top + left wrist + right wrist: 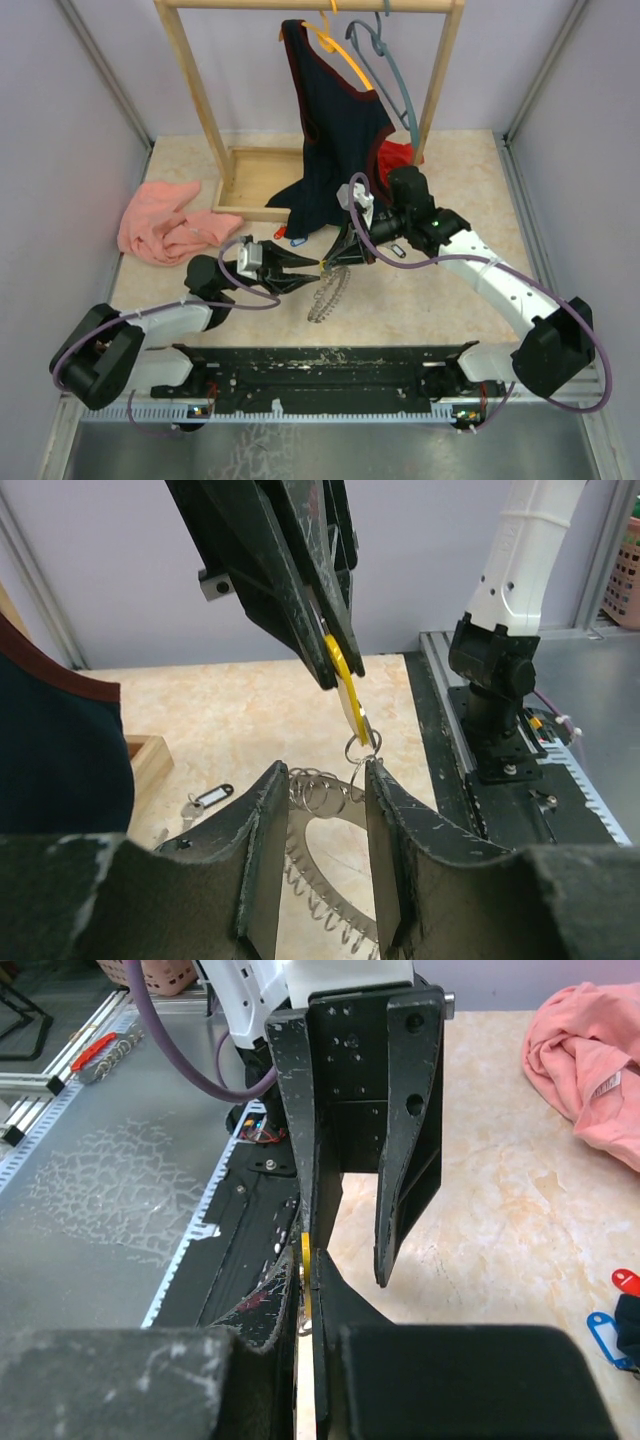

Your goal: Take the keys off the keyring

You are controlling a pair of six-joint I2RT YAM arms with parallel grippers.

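Right fingers [285, 590] are pinched shut on the yellow-tagged key [343, 675], not yet freed from the keyring [318, 792]. The ring's beaded edge is straddled by the left fingers [262, 860], and a firm grip cannot be told. A red-tagged key [625, 1282] and a blue-tagged key [603, 1325] lie loose on the table [500, 1210], so the task is judged partly done.

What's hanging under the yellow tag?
A small metal loop under the yellow tag, meeting the keyring between the fingers of the left gripper. Those fingers cover only a small part of the keyring.

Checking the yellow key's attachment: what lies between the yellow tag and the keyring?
A small silver loop hangs from the yellow tag, held by the right pincer, down to the keyring; the left wrist view shows it.
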